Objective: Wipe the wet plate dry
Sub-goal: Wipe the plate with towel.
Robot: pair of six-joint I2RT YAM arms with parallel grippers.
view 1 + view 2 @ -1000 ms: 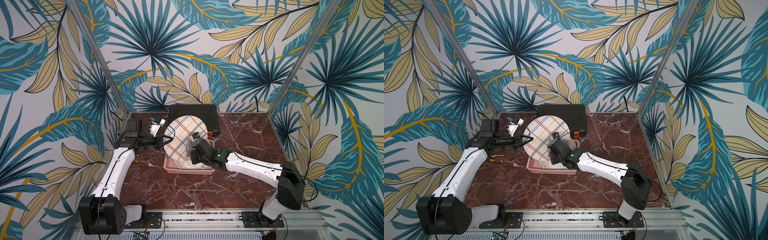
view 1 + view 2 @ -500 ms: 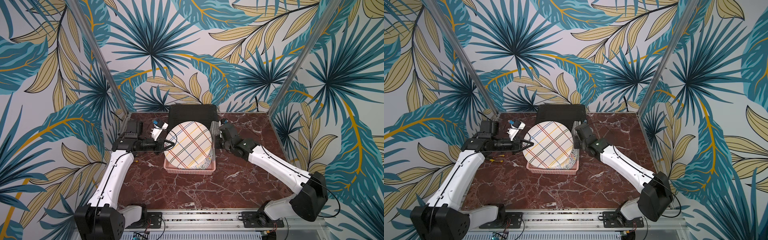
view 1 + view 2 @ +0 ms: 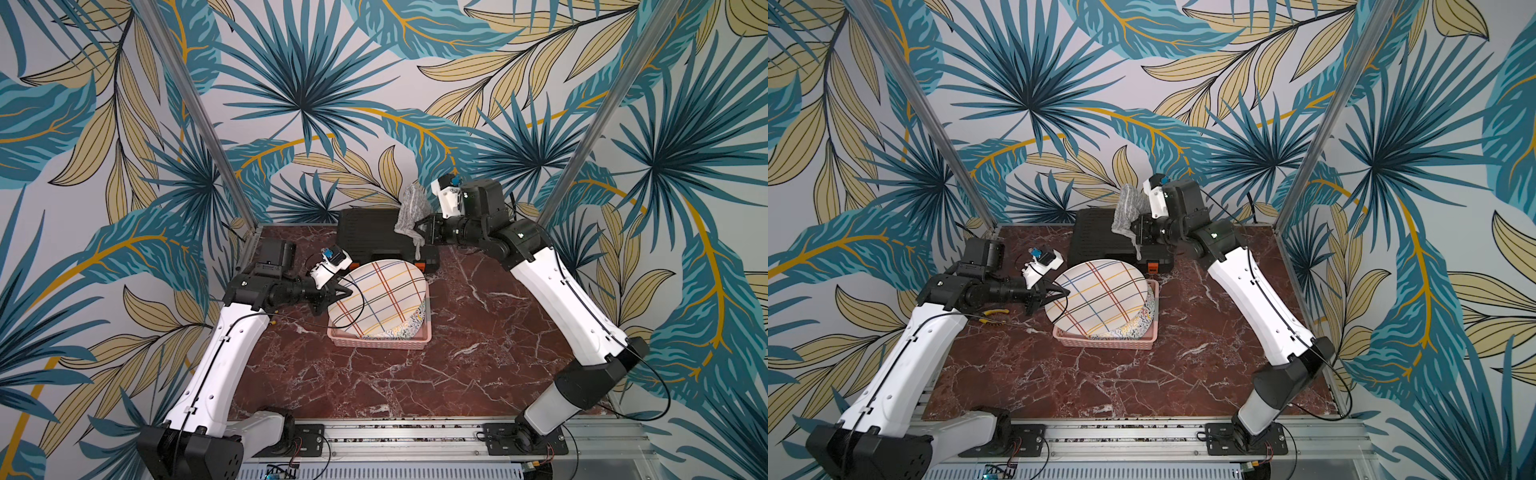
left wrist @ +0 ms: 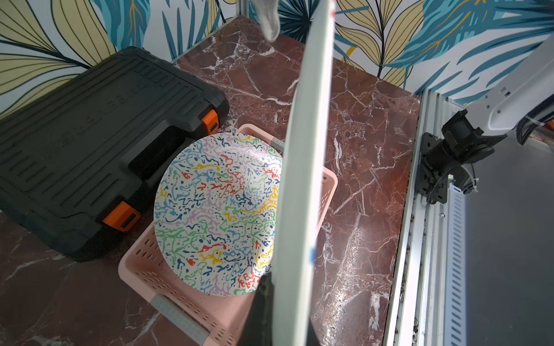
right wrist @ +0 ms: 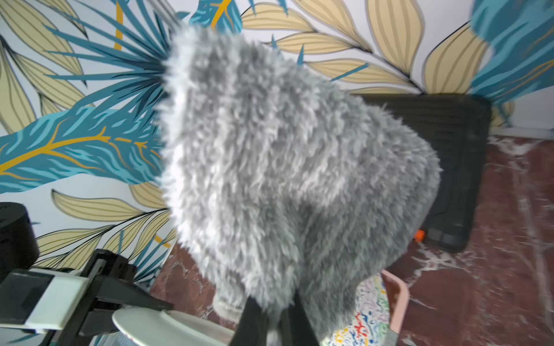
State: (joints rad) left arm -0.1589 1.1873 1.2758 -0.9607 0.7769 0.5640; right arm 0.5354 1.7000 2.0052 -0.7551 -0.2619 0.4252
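So the big change: a second ago the right gripper (image 3: 422,232) has the fluffy grey cloth (image 3: 410,210) pressed on the face of the plaid plate (image 3: 380,299). Now it's lifted clear, up in the upper middle of the frame over the black toolbox (image 3: 365,232), well apart from the plate. Its fingers are pinched tight on the cloth's bottom edge, and in the right wrist view the cloth (image 5: 284,164) fills most of the picture.

The left gripper (image 3: 341,292) hasn't let go. It's clamped on the plate's left rim and holds the plate tilted in mid-frame, above the pink basket (image 3: 374,344). The plate also leans flatter than it did a second ago. The left wrist view shows it edge-on, with a squiggle-pattern plate (image 4: 215,209) lying in the basket underneath.

My read: that wipe pass on the face is over. Either it's repositioning for another stroke or the back side, or it's wrapping up. Can't tell from here if any water is left on the plate.
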